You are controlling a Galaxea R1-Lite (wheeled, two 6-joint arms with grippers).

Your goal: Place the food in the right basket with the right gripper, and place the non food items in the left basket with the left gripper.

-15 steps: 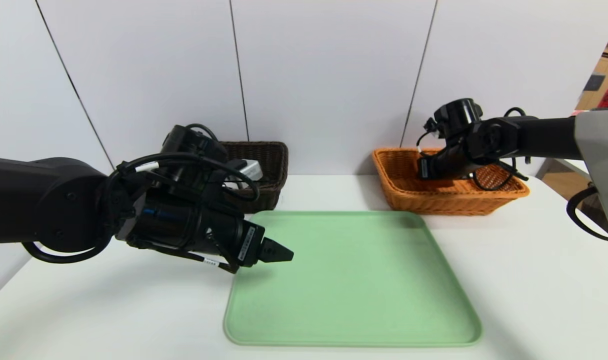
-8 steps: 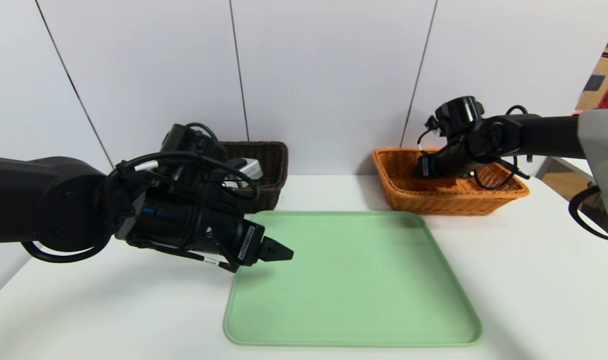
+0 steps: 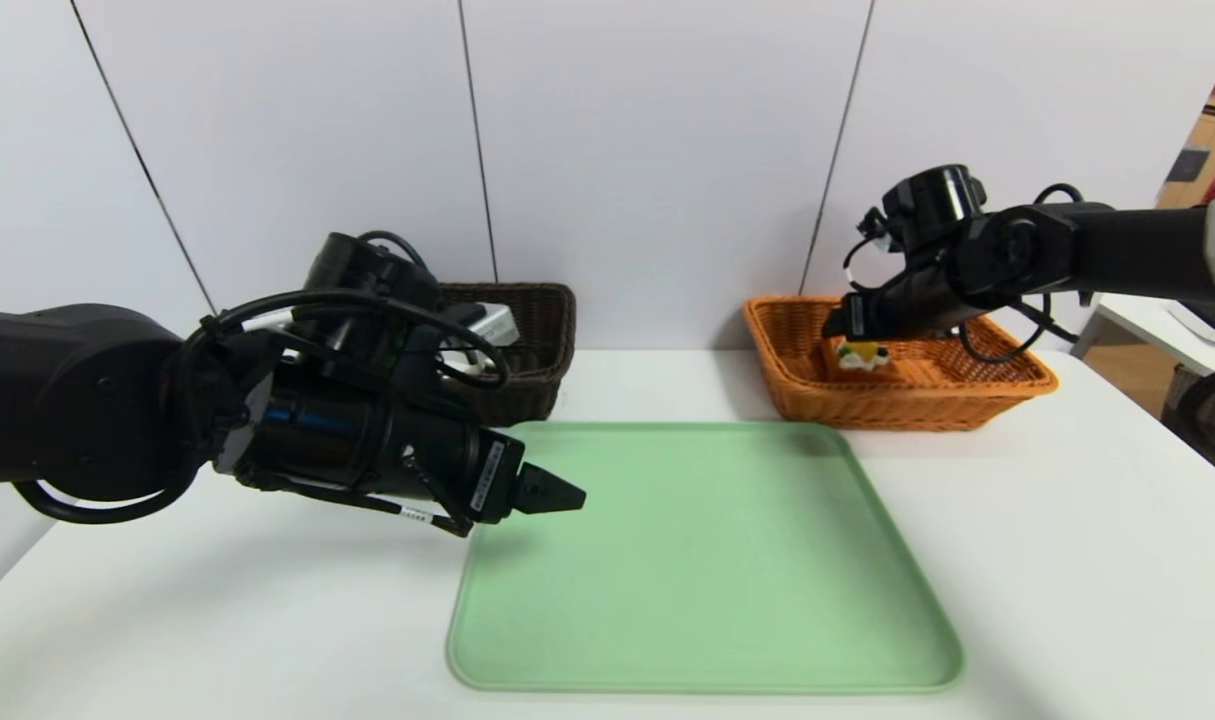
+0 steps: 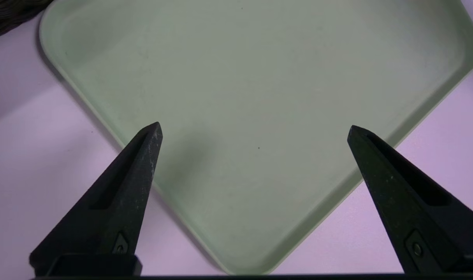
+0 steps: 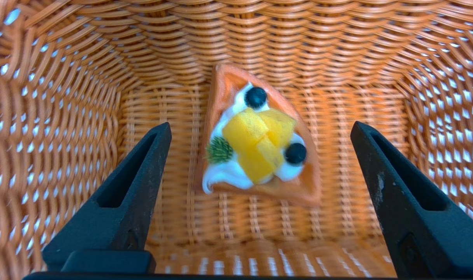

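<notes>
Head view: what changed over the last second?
The right end effector opened, let go of the waffle and rose from the orange basket, where the waffle lies. The left end effector, open over the green tray, stayed put.

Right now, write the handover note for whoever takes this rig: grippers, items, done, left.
Right gripper: open, above the waffle, which lies loose in the orange basket; nothing held.
Left gripper: open, empty, over the near-left corner of the green tray.
Dark basket: something white inside, mostly hidden by the left arm.
Done: food placed.
Left: the tray shows nothing to sort; check the dark basket's contents, then park both arms.
</notes>
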